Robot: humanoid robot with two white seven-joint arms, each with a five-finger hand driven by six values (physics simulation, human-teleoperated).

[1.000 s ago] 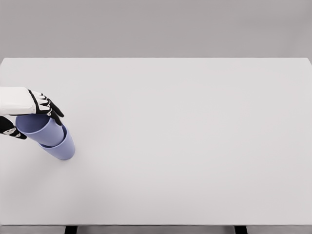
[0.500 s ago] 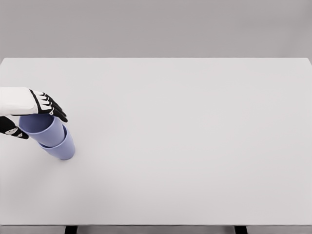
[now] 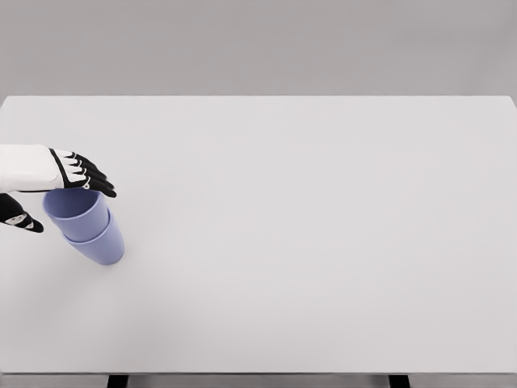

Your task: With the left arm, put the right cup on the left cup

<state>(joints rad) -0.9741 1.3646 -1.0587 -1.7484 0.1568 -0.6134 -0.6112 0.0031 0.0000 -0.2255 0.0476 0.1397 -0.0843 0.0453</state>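
Note:
Two lavender cups stand nested at the table's left: the upper cup (image 3: 76,212) sits inside the lower cup (image 3: 103,246). Both lean a little toward the left. My left hand (image 3: 60,194) hovers just behind and above the upper cup's rim. Its fingers (image 3: 90,179) are spread straight out to the right. The thumb (image 3: 18,218) hangs apart on the cup's left side. Nothing is held in the hand. No right arm shows.
The white table (image 3: 307,226) stretches wide to the right of the cups. Its front edge runs along the bottom of the view, with two dark legs below it.
The left hand's fingers have opened off the upper cup and straightened. The upper cup has settled a bit more upright and rightward in the lower cup.

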